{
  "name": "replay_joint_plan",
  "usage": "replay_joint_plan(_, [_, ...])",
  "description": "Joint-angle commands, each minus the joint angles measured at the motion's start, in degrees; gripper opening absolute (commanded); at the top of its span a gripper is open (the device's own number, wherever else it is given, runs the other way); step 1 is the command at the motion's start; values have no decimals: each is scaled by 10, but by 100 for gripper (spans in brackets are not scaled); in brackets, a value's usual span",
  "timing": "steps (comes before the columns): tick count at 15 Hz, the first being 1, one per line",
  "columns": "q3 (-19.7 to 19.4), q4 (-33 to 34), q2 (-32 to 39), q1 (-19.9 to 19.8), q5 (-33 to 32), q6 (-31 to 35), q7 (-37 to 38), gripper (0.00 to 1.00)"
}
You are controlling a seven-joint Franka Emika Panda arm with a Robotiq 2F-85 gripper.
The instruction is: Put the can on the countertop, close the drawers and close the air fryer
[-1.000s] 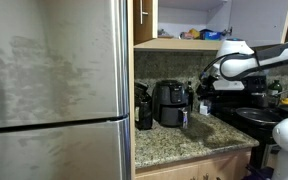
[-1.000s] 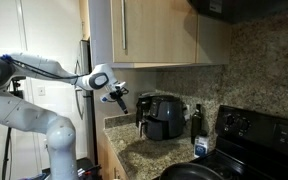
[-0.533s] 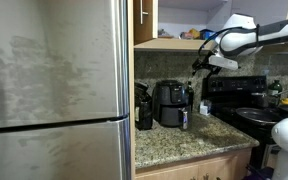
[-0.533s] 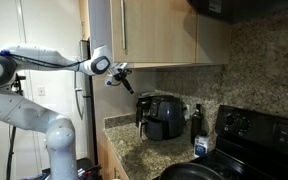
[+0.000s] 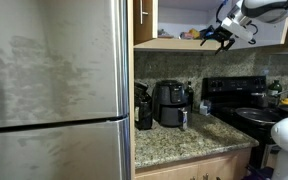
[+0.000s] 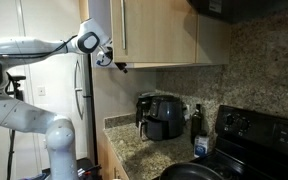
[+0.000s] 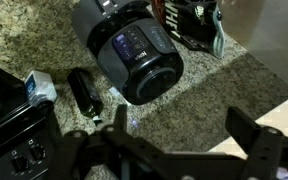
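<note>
- Glossy black egg-shaped air fryer (image 5: 171, 102) (image 6: 164, 116) (image 7: 134, 55) stands on the speckled beige-brown granite bench (image 5: 189, 143) (image 7: 209, 95), back against the wall. Can't tell if its basket is fully in.
- Pincer (image 5: 227, 32) hangs high above the air fryer, off toward the black stove (image 5: 249, 100), level with the open wooden cabinet shelf (image 5: 169, 44).
- In an exterior view the pincer (image 6: 111, 62) sits at the lower outer corner of the pale tan wooden cabinet door with a slim metal bar handle (image 6: 154, 30), well above the air fryer.
- Jaws wide apart, nothing held. Wrist view: pincer (image 7: 179, 118) looks slantwise down on the air fryer, and its dark fingers (image 7: 254, 140) frame bare bench.
- Small white-and-blue container (image 7: 39, 88) (image 5: 205, 108) (image 6: 201, 147) is on the bench, between the air fryer and the stove.
- Dark bottle (image 7: 84, 90) (image 6: 196, 120) stands just beside the air fryer, on the stove side.
- Smaller dark appliance (image 5: 143, 108) is on the air fryer's other side, next to the big stainless-steel fridge (image 5: 54, 90).
- Can: cannot single it out. Small colourful items (image 5: 192, 35) sit on the shelf above the air fryer, too small to tell apart.
</note>
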Motion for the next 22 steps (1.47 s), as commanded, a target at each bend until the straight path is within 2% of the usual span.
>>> replay_joint_plan(1, [6, 2, -4, -13, 12, -3, -9, 100])
replay_joint_plan(3, [15, -23, -6, -11, 7, 0, -14, 100])
replay_joint_plan(4, [23, -11, 11, -12, 11, 2, -3, 100])
replay_joint_plan(6, [7, 47, 53, -9, 60, -7, 45, 100])
replay_joint_plan(10, [-44, 187, 132, -24, 80, -32, 113, 100])
replay_joint_plan(11, [-21, 111, 76, -21, 70, -4, 87, 100])
replay_joint_plan(13, [-32, 132, 92, -22, 70, -6, 86, 100])
replay_joint_plan(15, [-23, 125, 87, -21, 70, -6, 87, 100])
replay_joint_plan(16, [-9, 120, 89, -32, 64, 14, 103, 100])
replay_joint_plan(18, [-9, 179, 137, -44, 89, 22, 174, 100])
replay_joint_plan(20, [-20, 252, 193, -32, 107, 18, 222, 100])
replay_joint_plan(22, [-20, 322, 240, -43, 103, 23, 286, 100])
